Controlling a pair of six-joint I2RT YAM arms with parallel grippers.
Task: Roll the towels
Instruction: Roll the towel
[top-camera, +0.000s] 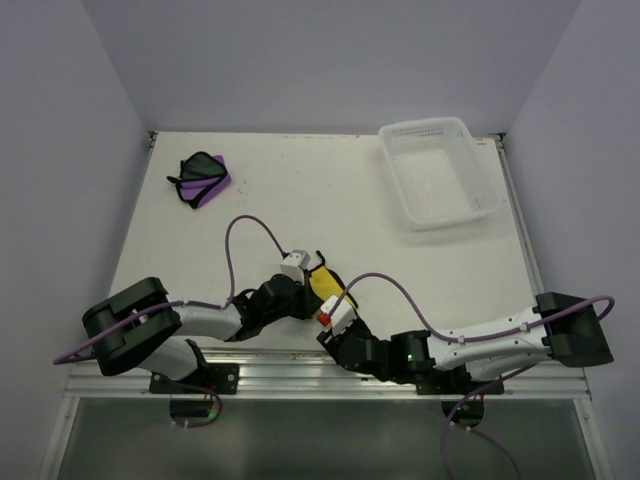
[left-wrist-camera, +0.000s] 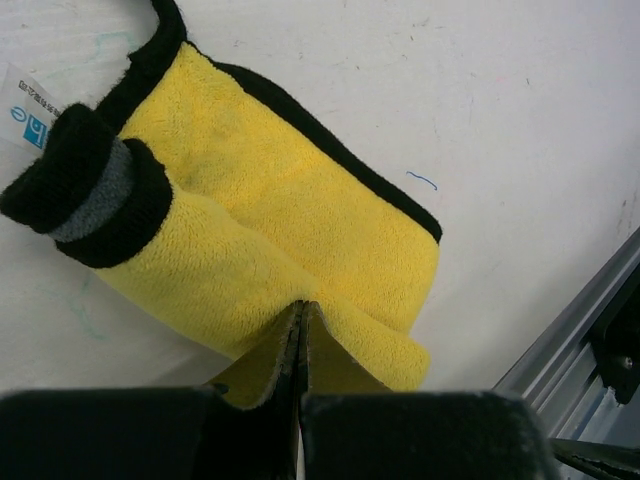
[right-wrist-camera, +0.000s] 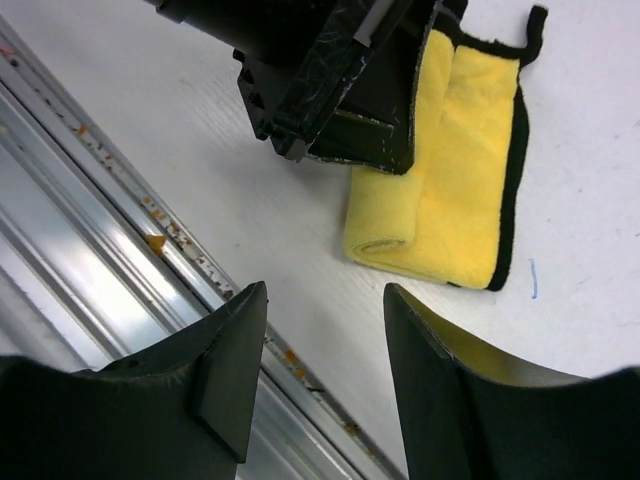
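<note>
The yellow towel lies near the table's front edge, folded, with black edging and its near end partly rolled. My left gripper is shut on a fold of the yellow towel at that rolled edge; it also shows in the top view and the right wrist view. A black loop end is bunched at the towel's far corner. My right gripper is open and empty, just short of the towel, over the table by the rail. The purple towel lies crumpled at the far left.
A white perforated basket stands at the far right of the table. An aluminium rail runs along the table's front edge, close beside my right gripper. Purple cables loop over both arms.
</note>
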